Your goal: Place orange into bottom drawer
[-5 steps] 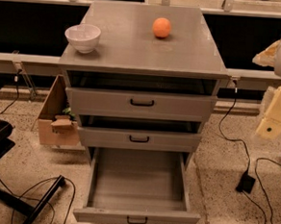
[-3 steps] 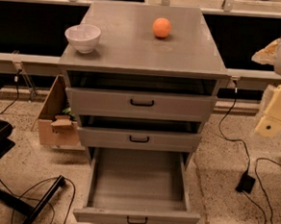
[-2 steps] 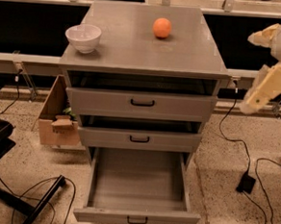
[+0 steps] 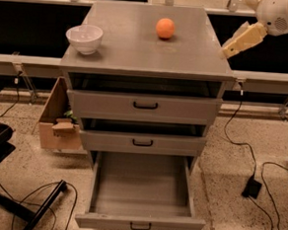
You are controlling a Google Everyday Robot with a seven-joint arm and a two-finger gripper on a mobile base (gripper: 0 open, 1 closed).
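The orange is small and round and sits on the grey cabinet top, right of centre towards the back. The bottom drawer is pulled out, and its grey inside holds nothing. Its front with the black handle faces me. My gripper hangs at the cabinet's upper right corner, to the right of the orange and apart from it, holding nothing that I can see.
A white bowl stands on the left of the cabinet top. The two upper drawers are slightly open. A cardboard box sits on the floor to the left. Cables run over the floor on both sides.
My arm has risen and swung left, from beside the cabinet's right side to its upper right corner. The orange, the bowl and the drawers have not moved.
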